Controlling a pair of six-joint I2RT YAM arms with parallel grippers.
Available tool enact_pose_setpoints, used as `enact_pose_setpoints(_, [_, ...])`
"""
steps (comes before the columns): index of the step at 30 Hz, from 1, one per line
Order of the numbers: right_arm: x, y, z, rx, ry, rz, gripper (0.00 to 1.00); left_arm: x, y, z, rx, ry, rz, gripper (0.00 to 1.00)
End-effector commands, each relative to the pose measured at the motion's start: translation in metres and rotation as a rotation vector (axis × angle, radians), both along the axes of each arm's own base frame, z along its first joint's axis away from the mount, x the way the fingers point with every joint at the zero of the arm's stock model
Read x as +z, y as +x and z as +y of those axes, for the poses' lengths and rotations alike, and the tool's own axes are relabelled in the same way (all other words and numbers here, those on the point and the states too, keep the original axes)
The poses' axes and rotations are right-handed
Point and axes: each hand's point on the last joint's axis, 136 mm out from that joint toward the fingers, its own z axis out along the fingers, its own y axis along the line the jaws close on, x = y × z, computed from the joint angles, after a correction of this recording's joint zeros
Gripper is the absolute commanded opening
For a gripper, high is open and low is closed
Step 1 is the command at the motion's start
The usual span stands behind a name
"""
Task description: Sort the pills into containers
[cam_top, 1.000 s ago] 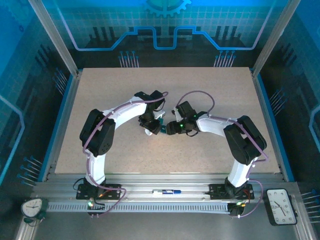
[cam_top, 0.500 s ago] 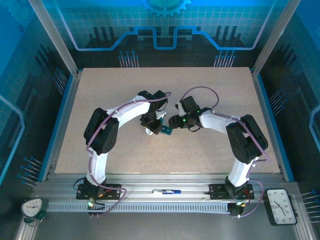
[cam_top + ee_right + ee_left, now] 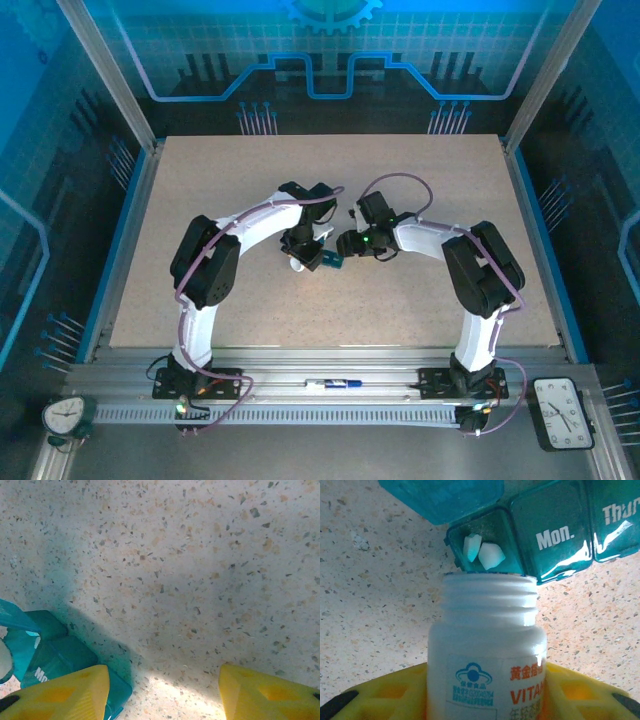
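Left wrist camera is looking along a white bottle (image 3: 487,645) that the left gripper (image 3: 480,697) is clamping between its yellow fingers (image 3: 380,695), one on each side of the body. The bottle's open, threaded mouth is pointing at the teal pill box (image 3: 555,535), with the rim sitting just beside the box's end compartment (image 3: 482,535). The pill box is lying flat on the speckled table (image 3: 370,580), its long axis running across this view and rising slightly to the right. The end compartment is standing open, its lid (image 3: 440,495) swung back, and it is holding two white pill pieces (image 3: 490,556). The next compartment, marked "Mon.", and the one after it, marked "Thu", are sitting closed, so their contents are hidden.

Top external view is placing the pill box near the middle of the table, between the two grippers, with the bottle on its left.

Right wrist view is showing the right gripper (image 3: 165,690) with its fingers spread wide over bare table, gripping nothing. One end of the pill box is lying at the lower left, right against one finger; whether they are touching is unclear.
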Motion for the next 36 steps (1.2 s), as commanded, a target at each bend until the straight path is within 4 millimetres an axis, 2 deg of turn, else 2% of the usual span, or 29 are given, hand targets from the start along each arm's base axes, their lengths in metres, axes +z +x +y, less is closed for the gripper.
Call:
enact_pose_setpoints(1, [-0.004, -0.003, 0.002, 0.009, 0.012, 0.031, 0.6, 0.003, -0.001, 0.001, -0.021, 0.029, 0.009, 0.0])
enact_pose_setpoints(13, [-0.012, -0.029, 0.011, 0.054, 0.026, 0.064, 0.59, 0.006, 0.003, 0.001, -0.024, 0.032, -0.004, 0.0])
enact_pose_setpoints(23, [-0.005, -0.046, 0.021, 0.075, 0.056, 0.066, 0.59, 0.01, 0.0, 0.004, -0.023, 0.042, -0.001, 0.0])
enact_pose_setpoints(31, [-0.005, -0.042, 0.017, 0.055, 0.036, 0.052, 0.6, 0.014, -0.01, 0.008, -0.011, 0.032, 0.0, 0.0])
enact_pose_setpoints(36, [0.006, -0.033, 0.013, 0.035, 0.044, 0.027, 0.61, 0.013, -0.018, 0.01, 0.0, 0.023, 0.01, 0.0])
